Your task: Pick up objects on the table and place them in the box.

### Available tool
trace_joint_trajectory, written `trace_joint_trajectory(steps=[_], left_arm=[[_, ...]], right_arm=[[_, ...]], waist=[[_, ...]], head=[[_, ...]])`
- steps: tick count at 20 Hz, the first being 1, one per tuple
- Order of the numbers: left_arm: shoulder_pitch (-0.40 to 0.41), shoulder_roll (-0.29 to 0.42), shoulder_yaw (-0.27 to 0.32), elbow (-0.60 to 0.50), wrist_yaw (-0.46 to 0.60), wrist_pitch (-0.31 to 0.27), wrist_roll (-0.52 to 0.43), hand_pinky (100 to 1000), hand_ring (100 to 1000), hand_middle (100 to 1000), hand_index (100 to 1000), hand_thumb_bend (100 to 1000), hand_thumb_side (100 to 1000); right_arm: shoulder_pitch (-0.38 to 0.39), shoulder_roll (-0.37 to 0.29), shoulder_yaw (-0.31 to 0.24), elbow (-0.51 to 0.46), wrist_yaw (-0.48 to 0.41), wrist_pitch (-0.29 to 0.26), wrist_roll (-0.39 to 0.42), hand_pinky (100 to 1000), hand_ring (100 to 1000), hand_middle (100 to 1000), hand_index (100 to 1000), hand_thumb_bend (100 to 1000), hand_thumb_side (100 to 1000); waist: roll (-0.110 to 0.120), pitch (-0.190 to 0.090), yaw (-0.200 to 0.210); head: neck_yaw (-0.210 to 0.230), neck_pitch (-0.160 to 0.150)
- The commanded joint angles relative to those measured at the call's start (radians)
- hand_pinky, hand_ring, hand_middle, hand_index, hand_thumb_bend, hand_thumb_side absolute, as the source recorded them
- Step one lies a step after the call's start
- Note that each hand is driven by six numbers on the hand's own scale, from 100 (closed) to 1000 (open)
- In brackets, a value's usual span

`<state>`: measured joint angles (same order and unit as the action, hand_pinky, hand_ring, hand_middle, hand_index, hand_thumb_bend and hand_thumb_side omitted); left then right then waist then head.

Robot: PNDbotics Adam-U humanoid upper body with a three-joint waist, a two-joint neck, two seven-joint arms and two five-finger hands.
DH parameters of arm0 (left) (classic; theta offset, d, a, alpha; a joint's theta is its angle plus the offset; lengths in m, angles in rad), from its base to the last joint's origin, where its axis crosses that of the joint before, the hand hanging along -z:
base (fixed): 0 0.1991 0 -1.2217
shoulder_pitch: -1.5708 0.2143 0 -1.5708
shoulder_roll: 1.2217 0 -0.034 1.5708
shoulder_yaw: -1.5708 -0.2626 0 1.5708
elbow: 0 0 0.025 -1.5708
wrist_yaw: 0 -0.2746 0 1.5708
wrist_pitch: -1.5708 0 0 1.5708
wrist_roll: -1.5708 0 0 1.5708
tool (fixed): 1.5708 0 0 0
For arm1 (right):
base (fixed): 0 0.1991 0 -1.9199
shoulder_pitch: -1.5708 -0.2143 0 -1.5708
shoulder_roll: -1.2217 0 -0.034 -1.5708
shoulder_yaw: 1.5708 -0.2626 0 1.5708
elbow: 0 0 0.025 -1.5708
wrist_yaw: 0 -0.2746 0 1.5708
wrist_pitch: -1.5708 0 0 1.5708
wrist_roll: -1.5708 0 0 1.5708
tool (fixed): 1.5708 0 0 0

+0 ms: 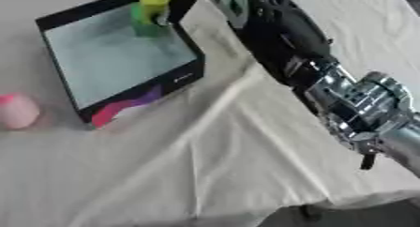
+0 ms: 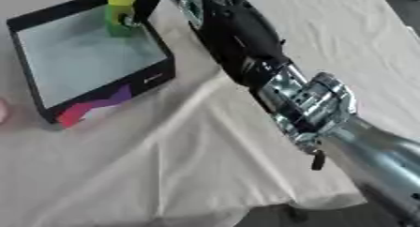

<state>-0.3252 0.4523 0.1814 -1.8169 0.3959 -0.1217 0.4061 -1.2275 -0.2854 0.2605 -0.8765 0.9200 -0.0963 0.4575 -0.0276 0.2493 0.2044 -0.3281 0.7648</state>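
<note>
Both head eyes look steeply down, close, sharing the box (image 1: 123,57) and cloth-covered table (image 1: 221,165).

My right hand (image 1: 176,8) is mostly cut off by the far edge of both views, so I can't tell how my fingers sit on the yellow-green thing (image 1: 154,1). Its top is cut off too, and it is too blurry for me to say what it is. My arm (image 2: 246,48) hides the far right corner of the box (image 1: 123,57). The pink thing (image 1: 16,111) on the left is blurry (just a soft round shape), and in the right eye view the left edge cuts off nearly all of it. Something small and dark (image 2: 316,161) hangs under my arm, too blurry to name. My left hand shows nowhere.
</note>
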Motion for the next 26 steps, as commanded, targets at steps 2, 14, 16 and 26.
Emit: trace_joint_trajectory(steps=[2, 14, 16, 26], left_arm=[[-0.011, 0.038, 0.017, -0.022, -0.002, -0.003, 0.006, 815, 858, 777, 760, 100, 701], [-0.005, 0.038, 0.039, -0.035, -0.004, -0.009, 0.023, 814, 853, 773, 760, 100, 697], [-0.003, 0.039, 0.042, -0.037, -0.006, -0.008, 0.022, 814, 853, 772, 761, 100, 696], [-0.001, 0.039, 0.044, -0.042, -0.004, -0.008, 0.02, 813, 854, 772, 760, 100, 696]], right_arm=[[-0.015, 0.004, 0.007, -0.008, 0.004, -0.003, 0.027, 763, 663, 544, 693, 156, 336], [0.01, 0.033, 0.039, -0.05, -0.039, -0.011, 0.088, 767, 666, 547, 695, 122, 317], [0.014, 0.037, 0.044, -0.054, -0.045, -0.016, 0.099, 768, 666, 548, 696, 117, 315], [0.04, 0.045, 0.05, -0.051, -0.032, -0.046, 0.137, 831, 779, 665, 823, 143, 350]], waist=[[0.003, -0.036, 0.005], [-0.001, -0.038, 0.03], [-0.001, -0.038, 0.035], [-0.003, -0.035, 0.045]], head=[[-0.006, 0.005], [-0.028, 0.005], [-0.03, 0.005], [-0.046, 0.005]])
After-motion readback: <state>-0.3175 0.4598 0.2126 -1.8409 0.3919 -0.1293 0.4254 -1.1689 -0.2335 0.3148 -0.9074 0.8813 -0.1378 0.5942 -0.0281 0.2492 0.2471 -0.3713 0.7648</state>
